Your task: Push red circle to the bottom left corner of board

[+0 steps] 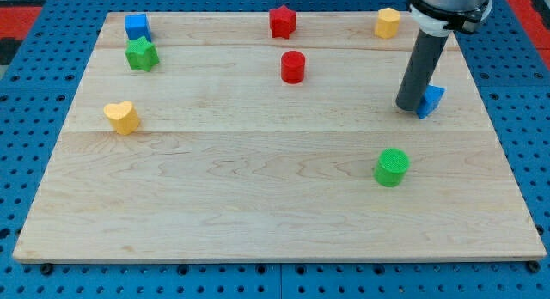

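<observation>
Claw there is none on this arm, so nothing opens, clenches or grasps; it ends in a dark rod, and my tip [411, 107] rests on the worktop [258, 204] at the view's right, touching or just beside the blue block [432, 100], partly hidden behind the rod. Well apart from it, the red circle [293, 66] stands upright in the upper middle of the board, just below the red star [282, 21]. It looks a small, light, stiff plastic cylinder that ought to slide easily on smooth wood, though its round side could let it roll off a push that is off centre. I would judge the place to press is its upper right side, square through the middle. Around it lie a yellow heart [122, 117], green star [141, 54], blue cube [137, 26], yellow block [388, 22] and green circle [392, 167].
</observation>
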